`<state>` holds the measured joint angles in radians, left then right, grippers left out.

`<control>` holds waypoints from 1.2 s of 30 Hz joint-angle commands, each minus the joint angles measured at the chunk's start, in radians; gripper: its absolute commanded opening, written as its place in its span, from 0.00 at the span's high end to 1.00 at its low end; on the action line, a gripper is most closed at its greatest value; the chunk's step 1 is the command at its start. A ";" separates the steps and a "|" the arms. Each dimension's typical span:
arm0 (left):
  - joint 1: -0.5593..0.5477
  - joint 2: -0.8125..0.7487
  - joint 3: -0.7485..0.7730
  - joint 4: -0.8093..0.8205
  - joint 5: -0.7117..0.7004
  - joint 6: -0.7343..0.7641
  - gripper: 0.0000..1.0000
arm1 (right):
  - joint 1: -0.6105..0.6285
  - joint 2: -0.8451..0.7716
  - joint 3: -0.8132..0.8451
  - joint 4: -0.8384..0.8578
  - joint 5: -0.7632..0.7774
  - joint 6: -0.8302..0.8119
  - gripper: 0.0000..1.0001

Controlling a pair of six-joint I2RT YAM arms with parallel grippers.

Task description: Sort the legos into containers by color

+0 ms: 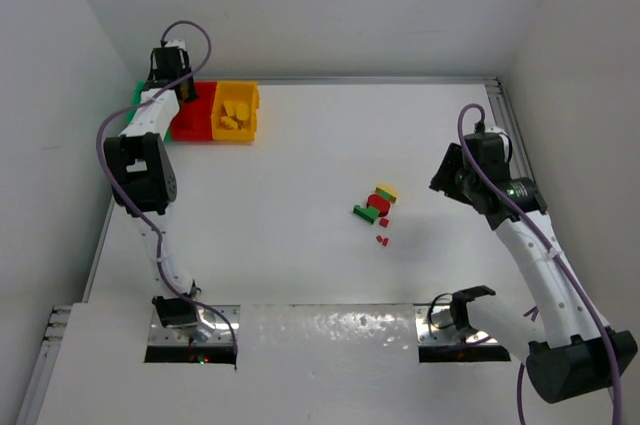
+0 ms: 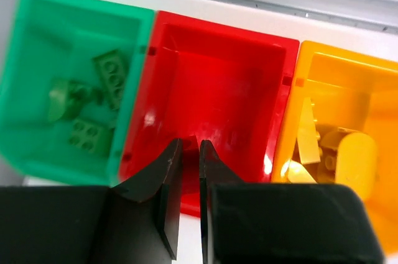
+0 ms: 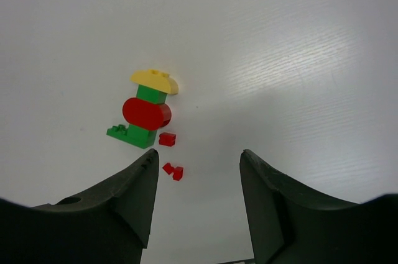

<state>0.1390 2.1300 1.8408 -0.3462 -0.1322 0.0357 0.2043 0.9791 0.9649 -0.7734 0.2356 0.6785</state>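
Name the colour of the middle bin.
The middle bin is red; left wrist view shows it best.

I'm running this from afar, and it reads as a robotics lab test cell. The white table (image 1: pixel 300 165) is boxed in by bare white walls (image 1: pixel 330 5), with an aluminium rail (image 1: pixel 400 79) along its far edge. A left arm (image 1: pixel 140 165) and a right arm (image 1: pixel 530 245) are mounted at the near edge by shiny metal plates (image 1: pixel 330 327), trailing purple cables (image 1: pixel 186 24). The props are toy bricks (image 1: pixel 375 203) and coloured bins (image 1: pixel 190 125).
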 commanded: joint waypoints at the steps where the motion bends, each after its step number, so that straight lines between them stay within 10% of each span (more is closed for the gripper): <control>1: -0.004 0.051 0.081 0.070 0.036 0.046 1.00 | 0.000 -0.023 0.012 -0.009 0.027 -0.017 0.45; 12: -0.006 0.113 0.100 0.104 0.023 0.095 0.54 | 0.000 -0.037 0.008 -0.018 0.031 -0.017 0.45; 21: -0.059 -0.045 0.081 0.055 0.016 0.067 0.59 | 0.000 -0.022 0.009 0.003 0.014 -0.019 0.45; 27: -0.347 -0.328 -0.122 -0.040 0.061 0.055 0.59 | 0.000 -0.026 -0.015 0.025 -0.004 0.003 0.45; 36: -0.872 -0.410 -0.353 -0.227 0.011 -0.356 0.58 | -0.002 -0.042 0.001 0.003 0.028 0.023 0.46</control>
<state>-0.6693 1.6859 1.5475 -0.4324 -0.0959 -0.1463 0.2047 0.9546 0.9512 -0.7868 0.2375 0.6880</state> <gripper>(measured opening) 0.420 0.545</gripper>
